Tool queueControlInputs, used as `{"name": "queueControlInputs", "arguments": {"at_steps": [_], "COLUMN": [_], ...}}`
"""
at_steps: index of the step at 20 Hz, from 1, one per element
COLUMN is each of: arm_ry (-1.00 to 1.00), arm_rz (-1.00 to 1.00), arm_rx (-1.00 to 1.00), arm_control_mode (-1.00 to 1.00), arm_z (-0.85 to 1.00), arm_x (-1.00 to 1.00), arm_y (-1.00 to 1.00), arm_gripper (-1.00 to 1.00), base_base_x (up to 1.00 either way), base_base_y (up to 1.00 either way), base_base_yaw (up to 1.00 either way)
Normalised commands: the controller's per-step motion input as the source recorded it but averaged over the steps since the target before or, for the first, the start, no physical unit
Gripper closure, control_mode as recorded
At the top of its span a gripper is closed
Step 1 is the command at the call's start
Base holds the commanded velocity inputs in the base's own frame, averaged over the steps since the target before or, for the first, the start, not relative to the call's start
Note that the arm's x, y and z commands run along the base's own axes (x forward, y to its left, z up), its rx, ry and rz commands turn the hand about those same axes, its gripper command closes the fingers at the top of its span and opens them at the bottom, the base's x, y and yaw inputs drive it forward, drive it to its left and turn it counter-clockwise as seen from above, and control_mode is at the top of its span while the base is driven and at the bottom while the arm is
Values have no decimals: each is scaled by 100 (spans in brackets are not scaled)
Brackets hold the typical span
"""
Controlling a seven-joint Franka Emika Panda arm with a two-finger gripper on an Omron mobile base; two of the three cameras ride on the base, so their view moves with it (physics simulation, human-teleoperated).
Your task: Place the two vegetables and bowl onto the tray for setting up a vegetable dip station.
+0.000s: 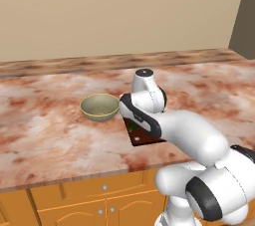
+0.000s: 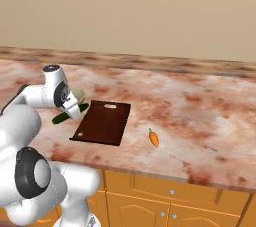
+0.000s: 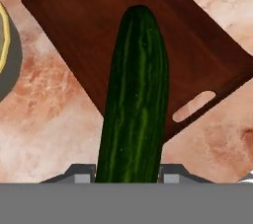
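My gripper (image 3: 127,173) is shut on the dark green cucumber (image 3: 134,99), which runs away from the fingers with its far end over the reddish-brown tray (image 3: 89,30). In the right base view the gripper (image 2: 75,111) holds the cucumber (image 2: 62,117) at the tray's (image 2: 102,122) left edge, well above the counter. The orange carrot (image 2: 154,138) lies on the counter to the right of the tray. The pale bowl (image 1: 99,107) stands on the counter left of the tray (image 1: 144,138); my arm hides part of the bowl (image 2: 78,94) in the right base view.
The marble counter (image 2: 200,106) stretches wide to the right, with a raised backsplash ledge (image 2: 165,63) along the wall. Its front edge runs above orange cabinet doors (image 2: 170,201).
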Motion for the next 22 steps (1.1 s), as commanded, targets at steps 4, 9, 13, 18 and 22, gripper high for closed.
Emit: {"name": "queueControlInputs", "arguments": {"at_steps": [4,9,13,18,22], "arm_ry": [0,-6,-6,-4,0], "arm_rz": [-28,-20,-16,-17,-18], "arm_rx": [0,0,0,0,0], "arm_control_mode": [-100,-100,-100,-100,-100], "arm_z": [12,0,0,0,0], "arm_x": [9,28,36,42,54], "arm_y": [-71,-58,-56,-45,-1], "arm_gripper": [100,100,100,100,100], "base_base_x": [0,0,0,0,0], "base_base_y": [0,0,0,0,0], "base_base_yaw": [0,0,0,0,0]}}
